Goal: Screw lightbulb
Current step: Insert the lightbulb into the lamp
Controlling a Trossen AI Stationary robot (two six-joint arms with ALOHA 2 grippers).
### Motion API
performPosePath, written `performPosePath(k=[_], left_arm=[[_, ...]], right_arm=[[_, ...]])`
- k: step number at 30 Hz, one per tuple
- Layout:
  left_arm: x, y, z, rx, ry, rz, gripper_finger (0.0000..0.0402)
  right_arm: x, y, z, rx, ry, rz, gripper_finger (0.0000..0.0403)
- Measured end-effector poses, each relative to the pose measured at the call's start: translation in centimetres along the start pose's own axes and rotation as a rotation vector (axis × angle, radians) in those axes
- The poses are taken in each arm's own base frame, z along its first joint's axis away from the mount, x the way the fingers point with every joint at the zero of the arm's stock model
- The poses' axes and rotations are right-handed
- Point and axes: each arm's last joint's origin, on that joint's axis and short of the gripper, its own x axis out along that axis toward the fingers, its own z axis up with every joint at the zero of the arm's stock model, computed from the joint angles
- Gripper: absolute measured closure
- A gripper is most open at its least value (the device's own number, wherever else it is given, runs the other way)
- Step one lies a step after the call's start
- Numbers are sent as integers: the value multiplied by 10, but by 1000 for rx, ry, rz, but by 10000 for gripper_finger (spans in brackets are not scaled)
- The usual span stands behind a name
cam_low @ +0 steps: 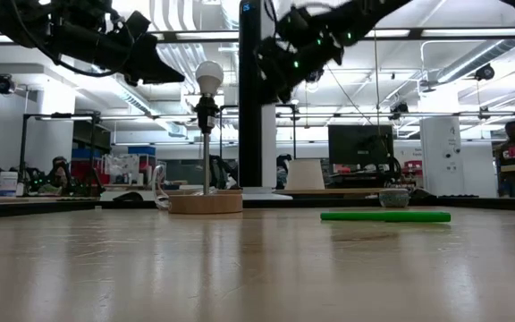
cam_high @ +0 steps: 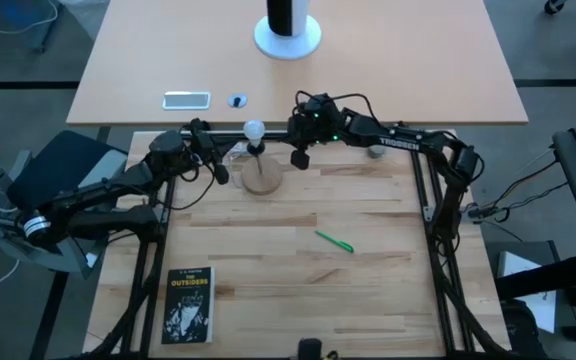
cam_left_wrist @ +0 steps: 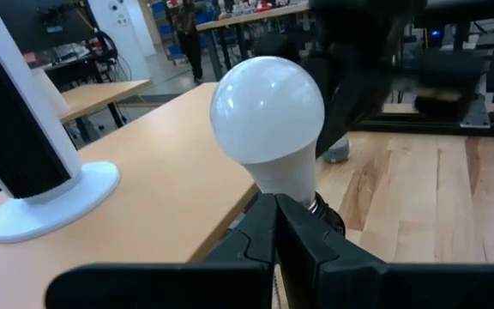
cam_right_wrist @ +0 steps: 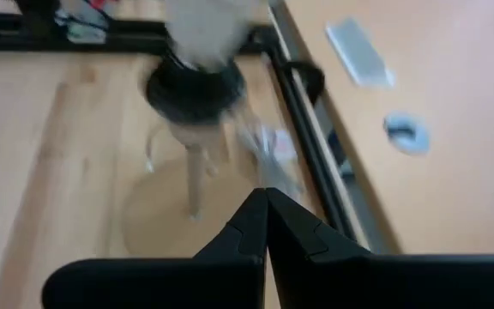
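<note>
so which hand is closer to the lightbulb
Left. The left hand sits just beside the lightbulb, fingers shut. The right hand is a little farther off on the opposite side, also shut.

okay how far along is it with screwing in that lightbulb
Looks nearly or fully done: the lightbulb sits upright in the black socket of the wooden-based stand. Neither the left gripper nor the right gripper, both shut, holds it. How tightly it is seated cannot be seen.
</note>
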Motion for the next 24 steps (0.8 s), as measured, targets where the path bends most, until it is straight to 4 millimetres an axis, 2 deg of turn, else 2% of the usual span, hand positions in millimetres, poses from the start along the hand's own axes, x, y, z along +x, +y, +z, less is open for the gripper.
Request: performPosePath(k=[7,10,13,17,24], left_arm=[[-1,0,1,0,-9,2,401],[-2,0,2,0,-17,3,401],[-2,1,3,0,-25,5,401],[-1,1,6,-7,-57,11,401],[6,3,7,-7,-92,52,401]], right_arm=[[41,2,-62,136,98,53,403],[58,5,-81,185,122,97,403],[69,6,-89,207,128,110,403],[62,0,-81,203,101,87,403],[26,-17,-29,110,-159,-8,403]])
